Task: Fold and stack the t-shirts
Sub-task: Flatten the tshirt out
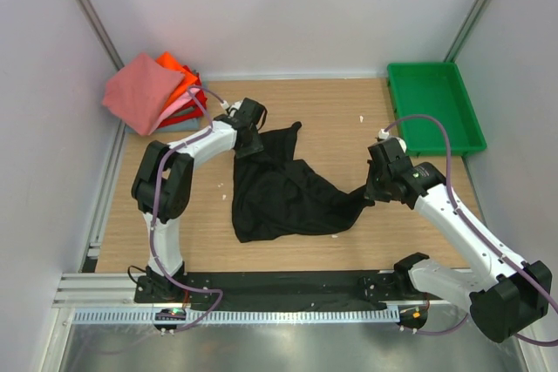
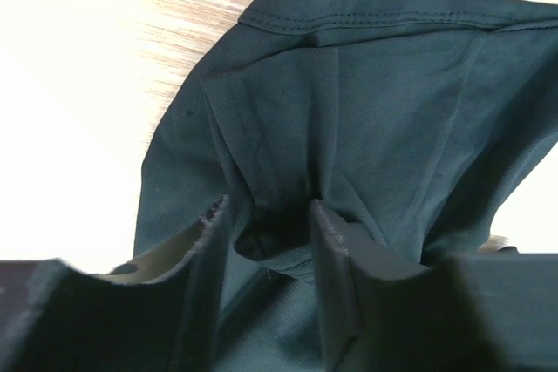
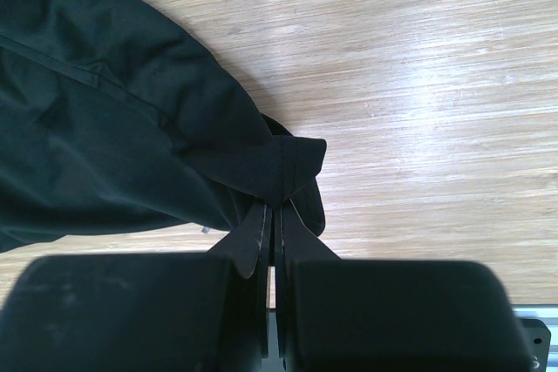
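The black t-shirt (image 1: 283, 193) lies crumpled in the middle of the wooden table. My left gripper (image 1: 251, 144) is at its far left corner; in the left wrist view (image 2: 270, 215) a bunch of the black cloth (image 2: 375, 102) sits between the open fingers. My right gripper (image 1: 370, 193) is shut on the shirt's right corner, pulled out to a point; the right wrist view (image 3: 277, 206) shows the fold of cloth (image 3: 131, 128) pinched between the pads. A stack of folded shirts (image 1: 153, 93) in salmon-pink, orange, red and pale pink sits at the far left corner.
A green plastic tray (image 1: 433, 106) stands at the far right of the table (image 1: 331, 111). White walls and metal frame posts close in the table on three sides. A black rail runs along the near edge by the arm bases.
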{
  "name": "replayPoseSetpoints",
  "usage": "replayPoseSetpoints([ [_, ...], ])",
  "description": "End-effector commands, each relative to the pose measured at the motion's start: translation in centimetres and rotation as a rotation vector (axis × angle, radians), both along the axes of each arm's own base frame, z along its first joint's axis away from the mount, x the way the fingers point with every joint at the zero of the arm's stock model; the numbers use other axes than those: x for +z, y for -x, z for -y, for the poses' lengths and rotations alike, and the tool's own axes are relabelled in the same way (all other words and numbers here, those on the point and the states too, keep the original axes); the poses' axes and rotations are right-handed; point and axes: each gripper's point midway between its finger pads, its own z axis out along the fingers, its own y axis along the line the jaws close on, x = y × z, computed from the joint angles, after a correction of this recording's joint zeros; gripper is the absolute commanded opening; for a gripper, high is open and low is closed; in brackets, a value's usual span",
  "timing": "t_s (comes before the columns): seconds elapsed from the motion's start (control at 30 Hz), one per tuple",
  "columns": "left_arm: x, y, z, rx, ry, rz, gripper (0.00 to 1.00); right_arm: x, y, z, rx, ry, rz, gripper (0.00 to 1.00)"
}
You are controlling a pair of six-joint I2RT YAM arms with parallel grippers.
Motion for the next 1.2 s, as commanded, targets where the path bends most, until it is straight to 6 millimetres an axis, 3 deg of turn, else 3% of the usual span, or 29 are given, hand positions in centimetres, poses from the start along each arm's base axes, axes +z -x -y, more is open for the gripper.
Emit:
replayPoseSetpoints([
  [0.0, 0.8, -0.9, 0.5, 0.006, 0.029, 0.034, 0.40, 0.6, -0.6, -0.4, 0.004, -0.014, 0.030, 0.01],
  [0.3, 0.7, -1.6, 0.7, -0.003, 0.022, 0.041, 0.00, 0.5, -0.6, -0.4, 0.002, -0.014, 0.029, 0.01],
  [0.43, 2.0, -1.6, 0.8, -0.030, 0.027, 0.064, 0.00, 0.5, -0.7, -0.4, 0.002, -0.013, 0.026, 0.01],
  [0.57, 6.5, -1.0, -1.2, -0.024, -0.031, 0.138, 0.00, 1.1, -0.8, -0.3, -0.001, -0.011, 0.049, 0.01],
  [0.6, 9.5, -0.7, -1.7, -0.021, -0.026, 0.196, 0.00, 1.4, -0.8, -0.2, -0.002, -0.014, 0.058, 0.01],
  [0.67, 12.3, 0.1, -3.3, -0.013, -0.064, 0.248, 0.00, 2.7, -1.1, -0.1, -0.005, -0.018, 0.097, 0.01],
  [0.7, 15.3, 0.8, -3.9, -0.005, -0.051, 0.306, 0.00, 3.2, -1.2, -0.1, -0.005, -0.019, 0.108, 0.01],
  [0.73, 16.7, 1.6, -4.7, 0.002, -0.062, 0.326, 0.00, 3.9, -1.3, 0.0, -0.009, -0.018, 0.124, 0.01],
  [0.8, 19.1, 2.7, -5.7, 0.005, -0.068, 0.369, 0.00, 6.2, -1.6, 0.1, -0.012, -0.029, 0.168, 0.01],
  [0.83, 21.4, 4.1, -6.6, 0.011, -0.059, 0.409, 0.00, 7.2, -1.6, 0.1, -0.012, -0.036, 0.187, 0.01],
  [0.93, 25.3, 7.1, -8.2, 0.010, -0.035, 0.478, 0.00, 11.4, -1.6, -0.5, 0.037, -0.086, 0.275, 0.01],
  [0.97, 26.5, 8.0, -8.5, 0.003, -0.019, 0.503, 0.00, 13.7, -1.6, -0.8, 0.053, -0.115, 0.328, 0.01],
  [1.03, 28.2, 9.8, -9.3, -0.008, -0.007, 0.537, 0.00, 16.8, -0.7, -1.1, 0.094, -0.166, 0.409, 0.01],
  [1.07, 30.5, 11.5, -10.1, -0.012, 0.025, 0.601, 0.00, 19.0, -0.4, -1.1, 0.109, -0.191, 0.467, 0.01],
  [1.13, 32.3, 13.7, -11.4, -0.014, 0.026, 0.643, 0.00, 22.1, 1.1, -0.9, 0.141, -0.231, 0.561, 0.01],
  [1.17, 35.0, 15.5, -12.4, -0.008, 0.051, 0.715, 0.00, 24.0, 1.8, -0.7, 0.153, -0.251, 0.615, 0.01],
])
